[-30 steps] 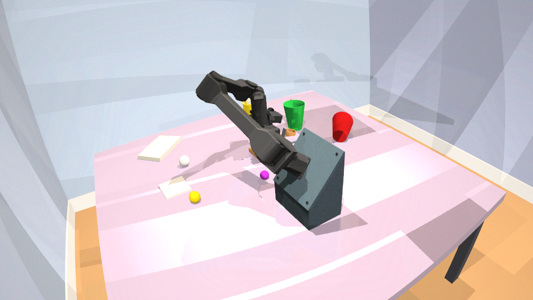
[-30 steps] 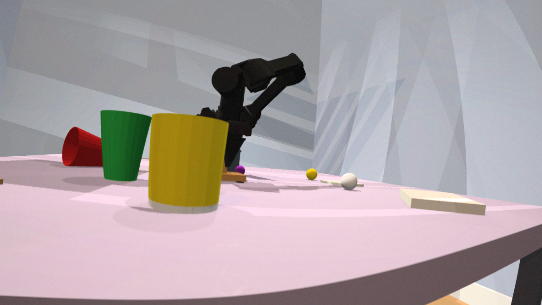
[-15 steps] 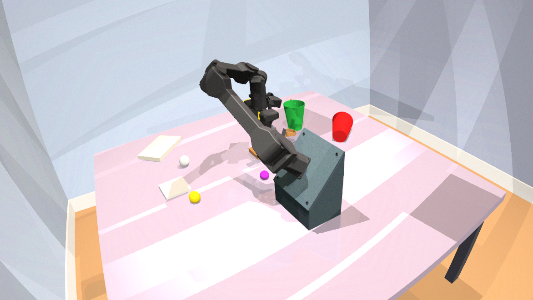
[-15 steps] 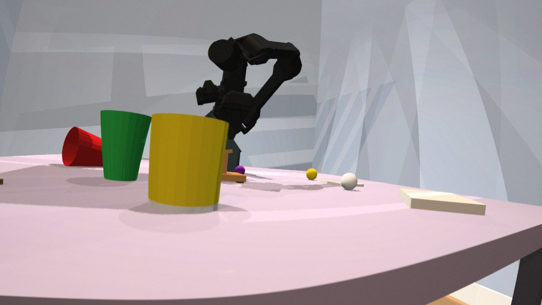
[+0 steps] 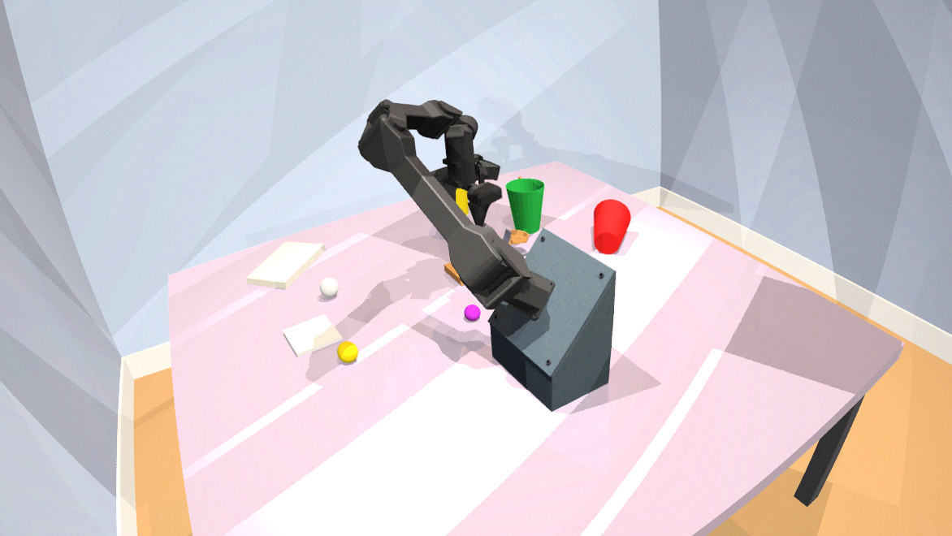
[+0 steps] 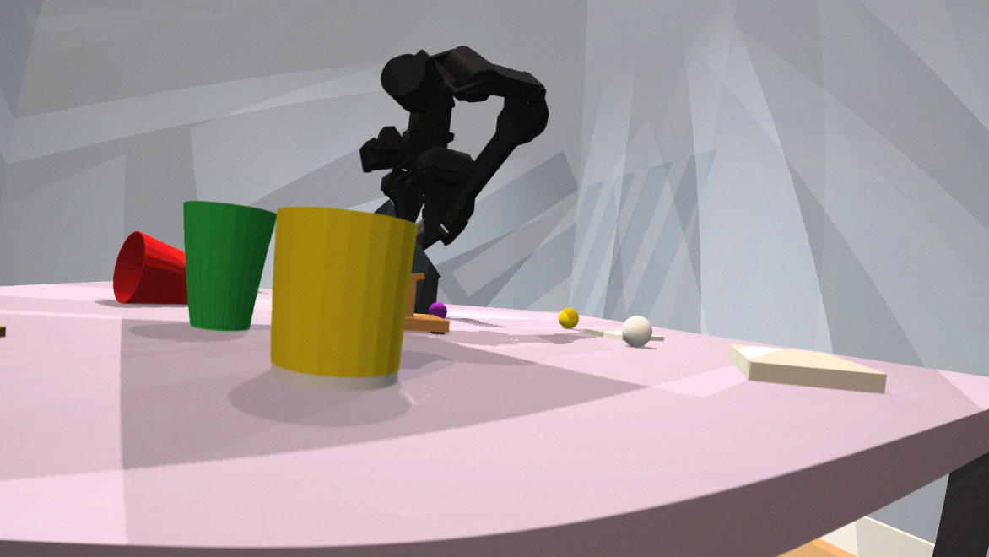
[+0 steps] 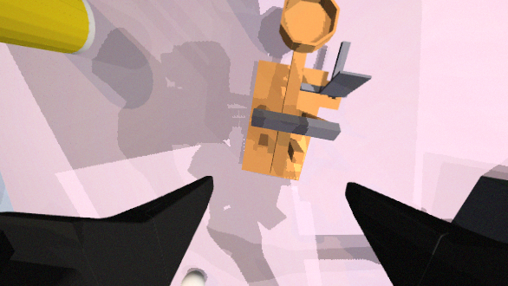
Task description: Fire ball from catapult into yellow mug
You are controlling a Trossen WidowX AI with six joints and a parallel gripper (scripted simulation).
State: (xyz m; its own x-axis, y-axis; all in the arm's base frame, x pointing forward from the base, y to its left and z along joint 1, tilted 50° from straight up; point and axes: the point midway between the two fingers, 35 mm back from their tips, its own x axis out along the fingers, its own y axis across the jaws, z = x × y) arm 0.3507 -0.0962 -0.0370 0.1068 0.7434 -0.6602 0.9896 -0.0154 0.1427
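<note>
three balls (image 5: 472, 312) (image 6: 636, 331), three mugs (image 5: 525, 206) (image 6: 342, 294) (one red, toppled), one catapult (image 5: 453, 273) (image 6: 426, 322) (image 7: 270, 121).

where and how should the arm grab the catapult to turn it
I'd grip the catapult by its base board at the end away from the orange cup, coming from above and closing across the two long edges. They look straight and roughly parallel, and the grey crossbar sits further toward the cup, leaving that end less obstructed.
</note>
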